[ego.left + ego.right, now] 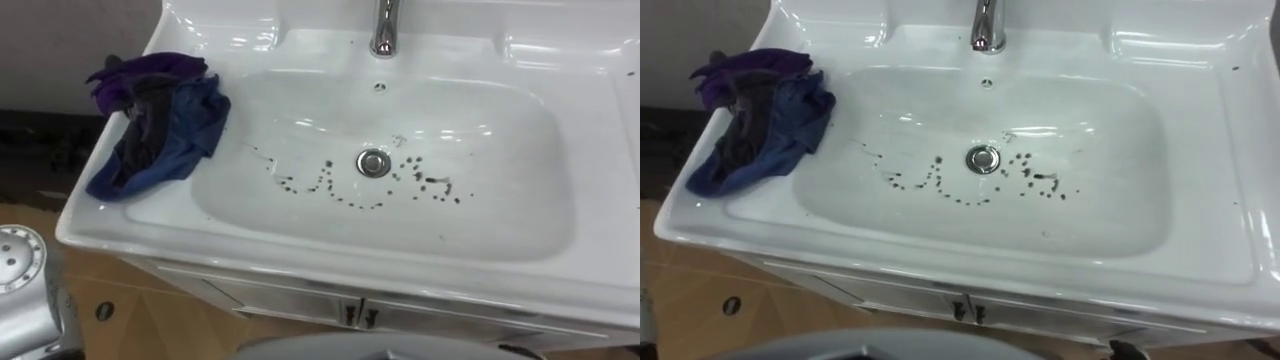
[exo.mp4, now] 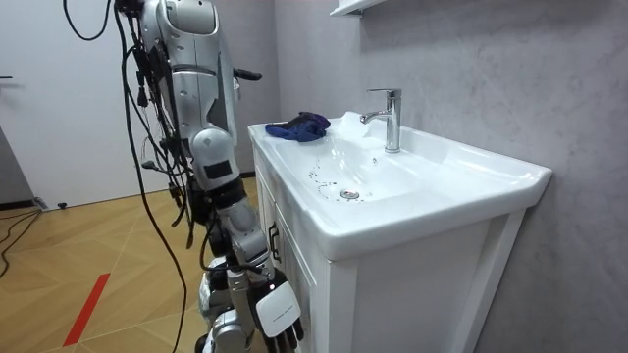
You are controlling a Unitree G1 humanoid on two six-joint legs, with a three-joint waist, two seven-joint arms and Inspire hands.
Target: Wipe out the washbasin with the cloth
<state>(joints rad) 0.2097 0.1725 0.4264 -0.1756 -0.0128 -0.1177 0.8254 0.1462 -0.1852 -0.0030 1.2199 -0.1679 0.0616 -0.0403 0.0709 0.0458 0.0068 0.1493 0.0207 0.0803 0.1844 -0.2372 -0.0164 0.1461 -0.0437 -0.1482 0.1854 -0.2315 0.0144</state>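
Robot: stands upright at the front of the vanity, facing it. Its right hand (image 2: 283, 331) hangs low beside the cabinet (image 1: 300, 300), touching nothing; it is open.

Cabinet: white, under the basin, with two small dark handles (image 1: 360, 316) side by side where the doors meet.

Cloth (image 1: 160, 125): crumpled heap of blue, purple and dark fabric, lying on the flat rim at the robot's left and drooping a little over the bowl's edge. Well apart from the hand.

Basin (image 1: 330, 262): white glossy ceramic, wide rectangular bowl with rounded corners, set on top of the cabinet directly before the robot. Nothing lies inside the bowl or covers it.

Dark specks (image 1: 350, 198): scattered dots and short streaks across the bottom of the bowl, on both sides of the drain, with a thin trail running towards the cloth's side.

Drain (image 1: 373, 162): round, chrome, at the middle of the bowl.

Overflow hole (image 1: 379, 87): small, in the back wall of the bowl.

Tap (image 1: 384, 28): chrome, upright on the rear ledge, in line with the drain.

Room: grey textured wall (image 2: 471, 69) behind the basin, a white shelf (image 2: 353, 8) high on it; wooden floor (image 2: 88, 245) with a red stripe (image 2: 86, 309).
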